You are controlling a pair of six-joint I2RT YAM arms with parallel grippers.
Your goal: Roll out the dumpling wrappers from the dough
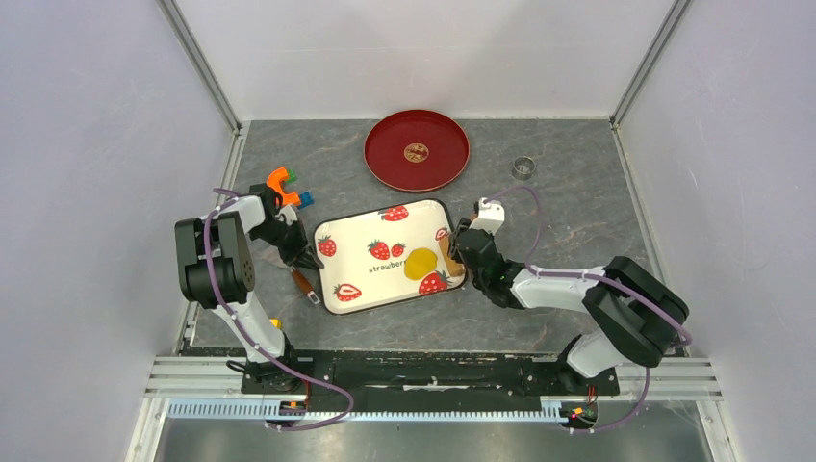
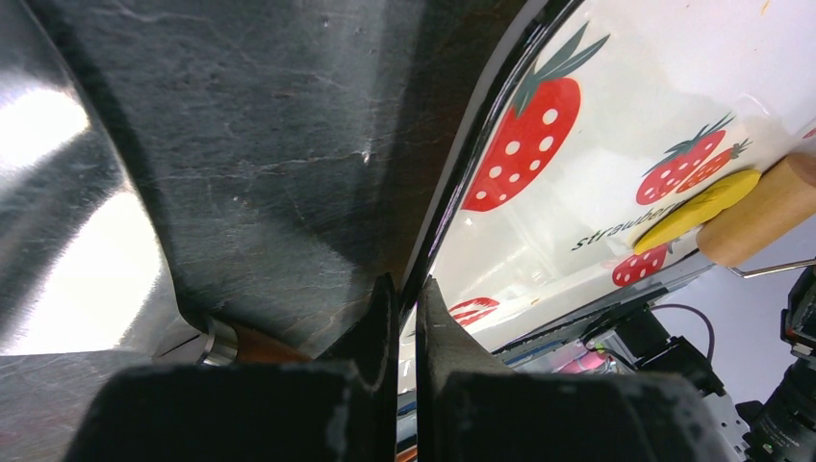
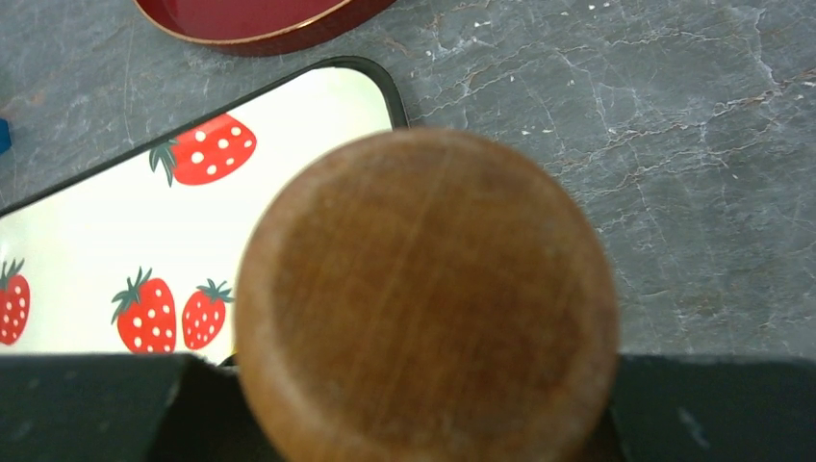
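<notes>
The left gripper [image 2: 409, 300] is pinching the left rim of the strawberry tray [image 1: 358, 269], with its jaws all but together on the edge. This is judged to be bracing the tray against sliding. The right gripper [image 1: 452, 252] is clamping a wooden rolling pin [image 2: 760, 217], which is bearing low over the tray's right side and touching the wrapper [image 1: 420, 262]. The wrapper is a flat yellow dough round lying on the tray near that edge. Judgement: rolling is under way, and the round is not yet transferred. The red plate [image 1: 385, 144] is standing beyond the tray, probably waiting for finished pieces. A metal ring [image 1: 522, 167] is lying to the plate's right, apart from it.
</notes>
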